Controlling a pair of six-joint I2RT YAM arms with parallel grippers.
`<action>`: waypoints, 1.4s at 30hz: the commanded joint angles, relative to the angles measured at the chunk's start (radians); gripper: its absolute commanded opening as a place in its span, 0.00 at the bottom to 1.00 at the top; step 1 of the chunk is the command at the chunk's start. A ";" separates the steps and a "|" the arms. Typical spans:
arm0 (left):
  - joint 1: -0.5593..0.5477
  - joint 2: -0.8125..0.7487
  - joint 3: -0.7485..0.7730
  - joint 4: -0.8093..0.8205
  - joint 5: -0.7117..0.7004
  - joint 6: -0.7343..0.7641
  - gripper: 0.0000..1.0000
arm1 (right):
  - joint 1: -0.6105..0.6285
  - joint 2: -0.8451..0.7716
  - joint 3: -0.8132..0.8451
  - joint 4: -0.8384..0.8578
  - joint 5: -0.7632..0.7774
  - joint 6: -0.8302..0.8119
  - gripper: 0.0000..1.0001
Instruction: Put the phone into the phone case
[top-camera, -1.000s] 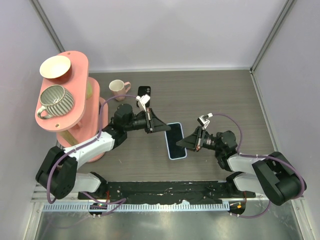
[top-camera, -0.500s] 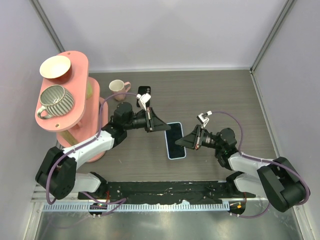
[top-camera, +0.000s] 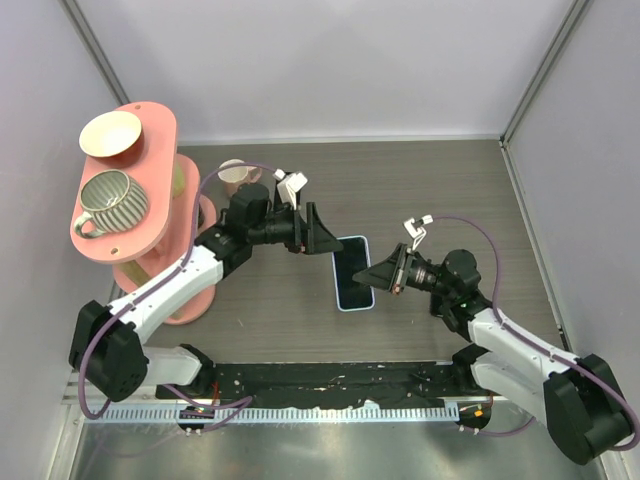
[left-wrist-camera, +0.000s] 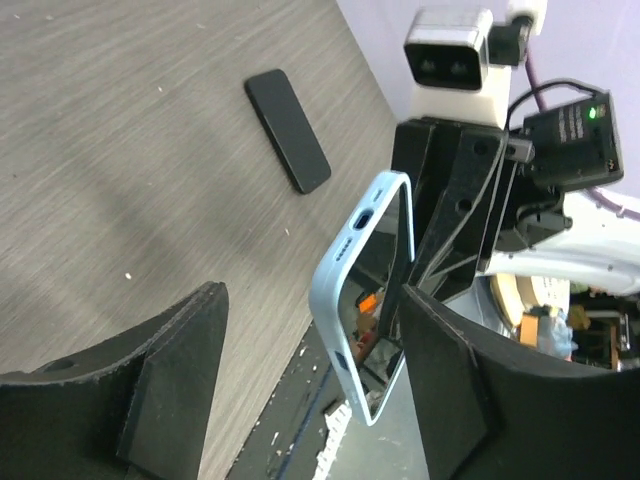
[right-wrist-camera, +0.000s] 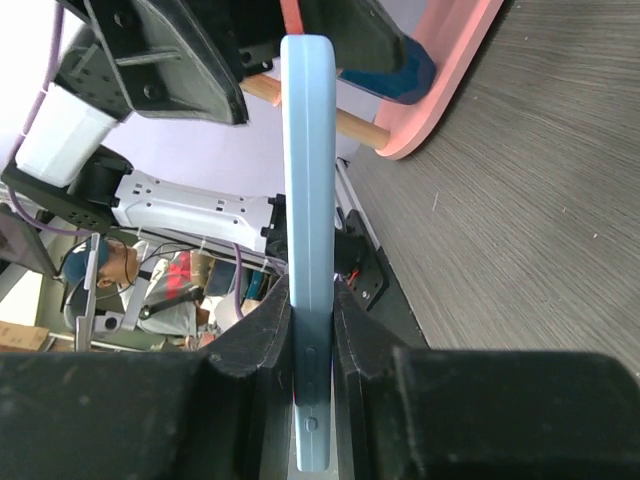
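The light-blue phone (top-camera: 352, 272) hangs above the table, screen up in the top view. My right gripper (top-camera: 380, 275) is shut on its near-right edge; the right wrist view shows the phone (right-wrist-camera: 308, 150) edge-on, pinched between both pads of the right gripper (right-wrist-camera: 312, 305). My left gripper (top-camera: 322, 238) stands open at the phone's far end. In the left wrist view the phone (left-wrist-camera: 340, 290) sits between the spread fingers of the left gripper (left-wrist-camera: 310, 300), close to the right one. The black phone case (left-wrist-camera: 288, 130) lies flat on the table beyond; the left arm hides it in the top view.
A pink two-tier stand (top-camera: 150, 235) at the left carries a bowl (top-camera: 110, 133) and a striped cup (top-camera: 112, 198). A beige mug (top-camera: 234, 173) stands on the table behind the left arm. Grey walls close in the table at the back and right.
My left gripper has opened and let go of the phone's far end, and its arm has drawn slightly back. The right gripper keeps its hold and has shifted slightly.
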 joint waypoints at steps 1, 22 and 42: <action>-0.003 -0.045 0.147 -0.265 -0.092 0.215 0.76 | 0.001 -0.087 0.076 -0.139 0.038 -0.101 0.01; -0.003 -0.197 0.070 -0.271 -0.223 0.346 1.00 | -0.063 0.254 0.386 -0.723 0.362 -0.557 0.02; -0.004 -0.224 0.054 -0.264 -0.238 0.329 1.00 | -0.104 0.764 0.662 -0.756 0.328 -0.555 0.05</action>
